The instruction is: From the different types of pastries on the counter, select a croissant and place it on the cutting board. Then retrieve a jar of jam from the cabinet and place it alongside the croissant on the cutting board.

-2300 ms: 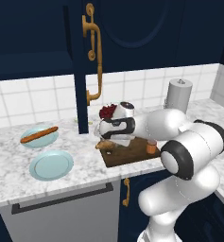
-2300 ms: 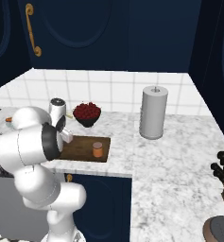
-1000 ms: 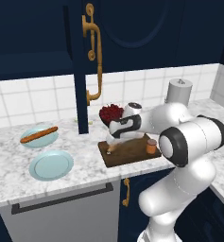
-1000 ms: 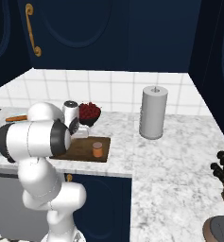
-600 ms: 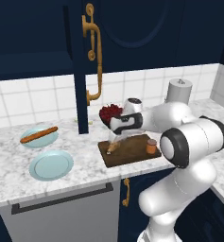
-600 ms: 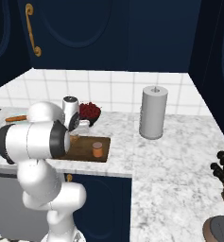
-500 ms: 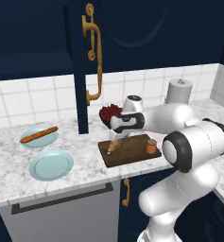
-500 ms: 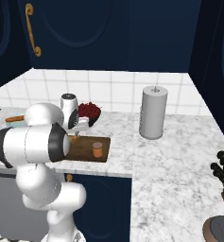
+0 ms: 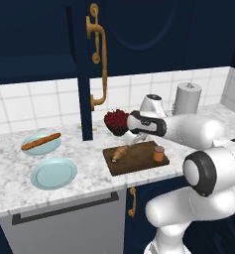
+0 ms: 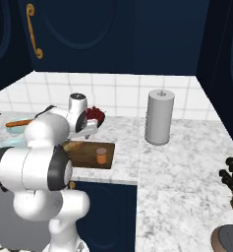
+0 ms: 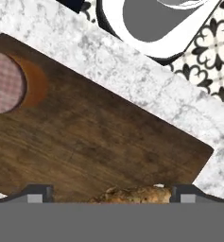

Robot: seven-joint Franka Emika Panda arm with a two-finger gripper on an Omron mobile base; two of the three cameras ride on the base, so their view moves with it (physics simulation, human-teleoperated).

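Two things lie on the cutting board: the croissant near its left end and the jar of jam by its right edge, well apart. Just above the croissant, the gripper hangs released, a fingertip either side of the pastry, seemingly not touching it

- The white arm reaches forward and left from its base, elbow bent, forearm level
- The gripper points down, its two dark fingertips spread wide apart, nothing clamped between them
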